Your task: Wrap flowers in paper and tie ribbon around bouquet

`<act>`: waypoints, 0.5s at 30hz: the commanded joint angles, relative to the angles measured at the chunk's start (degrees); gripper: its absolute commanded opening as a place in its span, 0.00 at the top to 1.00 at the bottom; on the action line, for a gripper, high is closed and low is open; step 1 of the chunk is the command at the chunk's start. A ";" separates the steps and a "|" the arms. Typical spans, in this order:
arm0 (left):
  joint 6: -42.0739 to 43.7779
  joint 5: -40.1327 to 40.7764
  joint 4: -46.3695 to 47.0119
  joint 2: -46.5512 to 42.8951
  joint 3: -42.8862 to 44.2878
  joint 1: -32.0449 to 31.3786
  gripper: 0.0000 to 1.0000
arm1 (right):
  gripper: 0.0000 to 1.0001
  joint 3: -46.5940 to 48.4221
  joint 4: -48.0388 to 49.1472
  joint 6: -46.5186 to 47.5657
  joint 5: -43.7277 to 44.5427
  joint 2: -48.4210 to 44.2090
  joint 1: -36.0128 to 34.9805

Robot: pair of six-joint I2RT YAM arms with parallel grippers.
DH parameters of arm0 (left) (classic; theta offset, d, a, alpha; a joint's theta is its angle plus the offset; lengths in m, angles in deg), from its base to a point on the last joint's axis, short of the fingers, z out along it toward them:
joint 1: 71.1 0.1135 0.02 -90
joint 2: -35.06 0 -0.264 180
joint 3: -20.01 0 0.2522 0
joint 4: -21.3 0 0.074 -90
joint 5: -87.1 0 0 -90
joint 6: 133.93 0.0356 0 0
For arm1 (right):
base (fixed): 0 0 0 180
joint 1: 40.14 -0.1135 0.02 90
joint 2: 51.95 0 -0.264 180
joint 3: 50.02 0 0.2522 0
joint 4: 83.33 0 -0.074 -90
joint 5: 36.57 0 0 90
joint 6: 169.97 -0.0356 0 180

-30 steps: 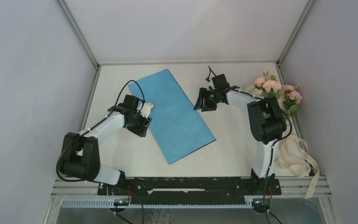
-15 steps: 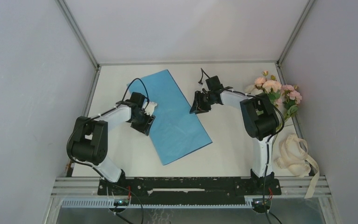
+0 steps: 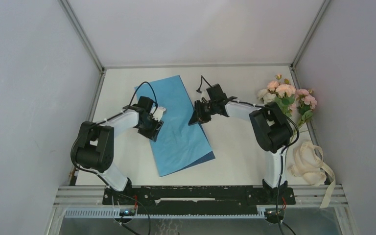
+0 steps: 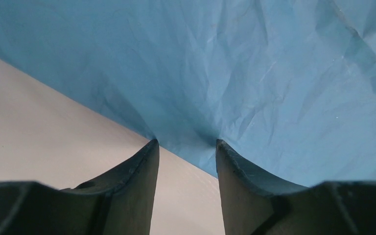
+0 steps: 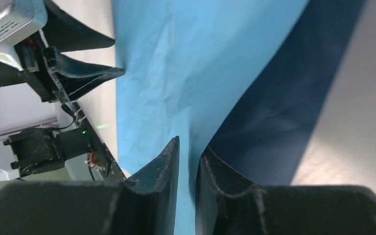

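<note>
Lying on the desk (image 3: 245,147) well left of the flowers (image 3: 289,97), the paper (image 3: 178,132) looks light and floppy. The right end effector (image 5: 190,144) clamps its edge, and the left end effector (image 4: 187,143) stands apart at the opposite edge.

Robot lab test cell: white table (image 3: 240,147) boxed by plain grey panels (image 3: 29,73), aluminium framing (image 3: 81,34), black mounting rail (image 3: 196,194).

The right gripper (image 3: 196,116) is closing its fingers (image 5: 164,161) on the right edge of the paper (image 3: 178,132), drawing it toward the left gripper (image 3: 153,126) and baring the navy sheet beneath it.
</note>
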 commanded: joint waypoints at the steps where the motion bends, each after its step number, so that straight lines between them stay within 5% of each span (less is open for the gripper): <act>1: 0.59 -0.79 1.46 -0.89 1.67 -0.32 0.49 | 0.73 -0.93 6.99 -4.36 -3.93 -2.02 -2.32; 4: 1.24 -1.38 1.38 -1.95 1.27 -0.31 0.48 | 0.77 -0.93 8.38 -5.96 -4.01 -1.35 -3.98; 7: 3.14 -2.74 0.22 -6.00 1.09 -0.32 0.42 | 0.99 -1.66 10.22 -8.47 -3.54 -2.33 -5.12; 12: 10.04 -10.84 -5.10 -22.42 1.58 -0.91 0.01 | 1.00 -8.87 22.10 -21.64 1.07 -11.46 -5.54; 15: 13.88 -14.09 -8.22 -32.80 0.87 -5.28 0.00 | 1.00 -14.10 27.20 -27.78 10.81 -19.38 -6.80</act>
